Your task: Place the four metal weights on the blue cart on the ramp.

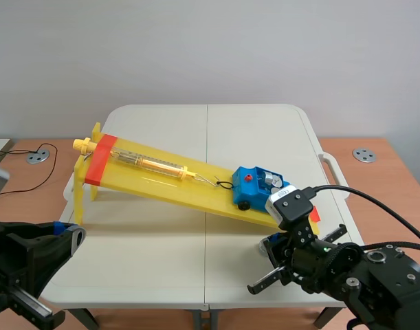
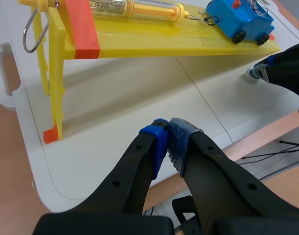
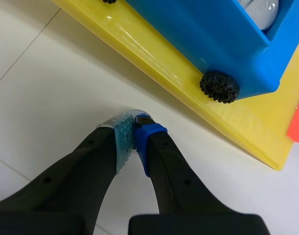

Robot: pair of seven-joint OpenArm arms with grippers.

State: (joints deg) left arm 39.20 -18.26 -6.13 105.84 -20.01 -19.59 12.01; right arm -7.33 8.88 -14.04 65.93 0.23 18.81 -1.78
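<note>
**Claw state.** We read only the left claw as closed on nothing; the right holds a metal weight. The right claw [image 3: 133,132] has its two pads pressed together, and the weight shows at their tips. The left claw [image 2: 168,134] is closed the same way, pad against pad, but empty.

**Location of the load.** The other metal weights [image 1: 269,181] sit inside the blue cart [image 1: 254,187]. The cart stands on its wheels near the low end of the yellow ramp [image 1: 161,182]. We cannot count the weights with certainty, as the cart walls hide part of them. We see no weight lying loose on the bench [image 1: 161,261].

**Governing relation.**
- The cart lies ahead of and above the right claw, which is low over the bench just beside the ramp's near edge, close to a cart wheel [image 3: 218,86].
- The cart's long axis runs along the slope. Its uphill end is hooked to the yellow spring scale [image 1: 151,163].
- The right arm is much the nearer. The left claw is well apart, by the bench's near left corner and facing the ramp's raised end.

**Assessment.** We judge the loading nearly complete. The placement still needed falls to the right arm, which must rise clear of the ramp edge before it approaches the cart from above.
</note>
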